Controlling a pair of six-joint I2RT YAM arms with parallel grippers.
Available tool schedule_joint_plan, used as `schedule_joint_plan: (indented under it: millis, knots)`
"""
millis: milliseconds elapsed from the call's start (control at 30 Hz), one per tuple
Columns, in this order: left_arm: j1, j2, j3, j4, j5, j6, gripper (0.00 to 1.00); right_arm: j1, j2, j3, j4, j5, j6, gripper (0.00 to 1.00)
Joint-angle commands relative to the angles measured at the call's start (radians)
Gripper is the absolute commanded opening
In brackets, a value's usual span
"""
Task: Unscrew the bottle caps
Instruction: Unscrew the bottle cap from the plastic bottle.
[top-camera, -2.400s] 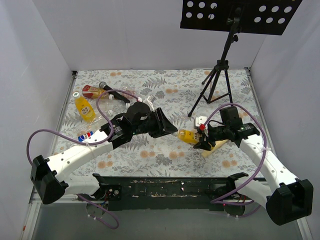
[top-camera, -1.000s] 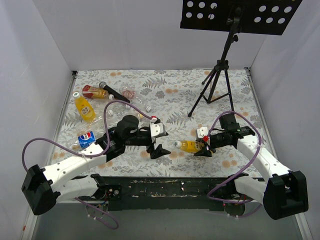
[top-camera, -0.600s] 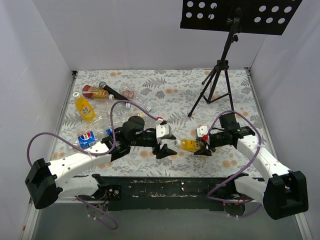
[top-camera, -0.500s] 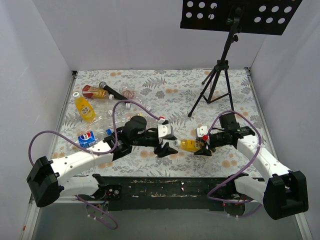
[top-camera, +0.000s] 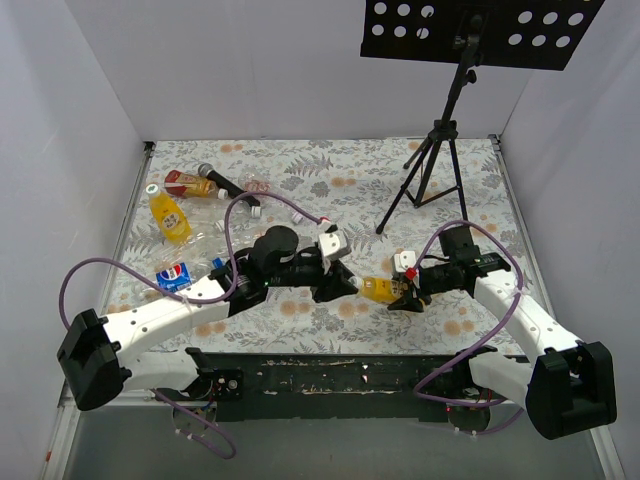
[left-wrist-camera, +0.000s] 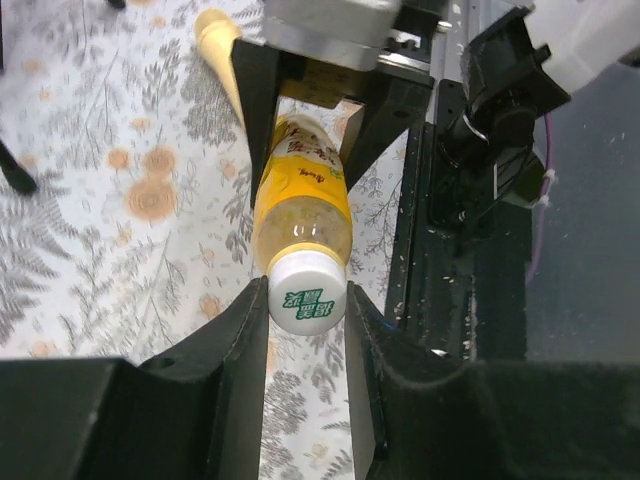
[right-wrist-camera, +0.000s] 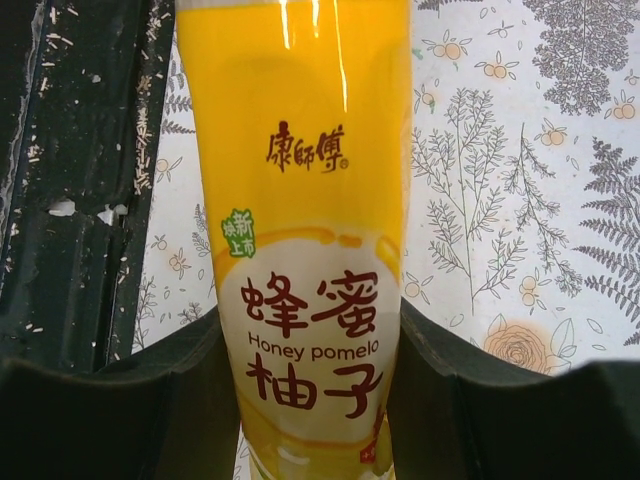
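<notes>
Left hand (left-wrist-camera: 306, 330) now closed on white cap (left-wrist-camera: 307, 301), right hand (right-wrist-camera: 318, 400) gripping yellow bottle (right-wrist-camera: 305, 200) body.

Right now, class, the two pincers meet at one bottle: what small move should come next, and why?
Probably the left pincer should twist the white cap to loosen it. Its fingers sit closed on either side of the cap, while the right pincer clamps the body of the honey pomelo bottle, bracing it against the turn.
</notes>
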Motion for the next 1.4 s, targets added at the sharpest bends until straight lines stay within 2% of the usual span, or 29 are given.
schedule_joint_plan:
  millis: [0,100,167,200,300,467,600,733,833,933,1233,1367]
  knots:
    - [-0.009,0.005,0.107,-0.112,-0.191,-0.390,0.00,-0.003,-0.001,0.000,0.041,0.006,0.023,0.01]
    - [-0.009,0.048,0.236,-0.353,-0.360,-0.792,0.00,-0.003,0.002,0.000,0.050,0.015,0.037,0.01]
    - [-0.013,0.066,0.266,-0.424,-0.379,-1.041,0.00,-0.003,0.005,0.002,0.053,0.015,0.040,0.01]
    - [-0.021,0.066,0.263,-0.429,-0.372,-1.130,0.00,-0.003,0.009,0.003,0.052,0.015,0.040,0.01]
    - [-0.055,0.069,0.264,-0.411,-0.385,-1.207,0.00,-0.003,0.015,0.006,0.049,0.011,0.043,0.01]
    - [-0.061,0.065,0.276,-0.432,-0.462,-1.143,0.00,-0.003,-0.002,-0.006,0.055,0.015,0.048,0.01]
    - [-0.061,0.046,0.269,-0.435,-0.468,-1.080,0.43,-0.003,-0.002,-0.007,0.056,0.017,0.053,0.01]
    - [-0.061,-0.024,0.234,-0.424,-0.482,-1.007,0.78,-0.003,0.001,-0.007,0.056,0.017,0.053,0.01]
    - [-0.059,-0.090,0.200,-0.415,-0.482,-0.938,0.92,-0.003,0.010,-0.004,0.055,0.017,0.051,0.01]
    - [-0.059,-0.153,0.172,-0.415,-0.467,-0.823,0.98,-0.003,0.016,0.000,0.047,0.019,0.045,0.01]
    - [-0.059,-0.270,0.105,-0.392,-0.442,-0.475,0.98,-0.003,0.019,0.022,-0.005,0.009,0.010,0.01]
    - [-0.059,-0.302,0.077,-0.331,-0.381,-0.327,0.98,-0.003,0.018,0.026,-0.028,0.011,-0.018,0.01]
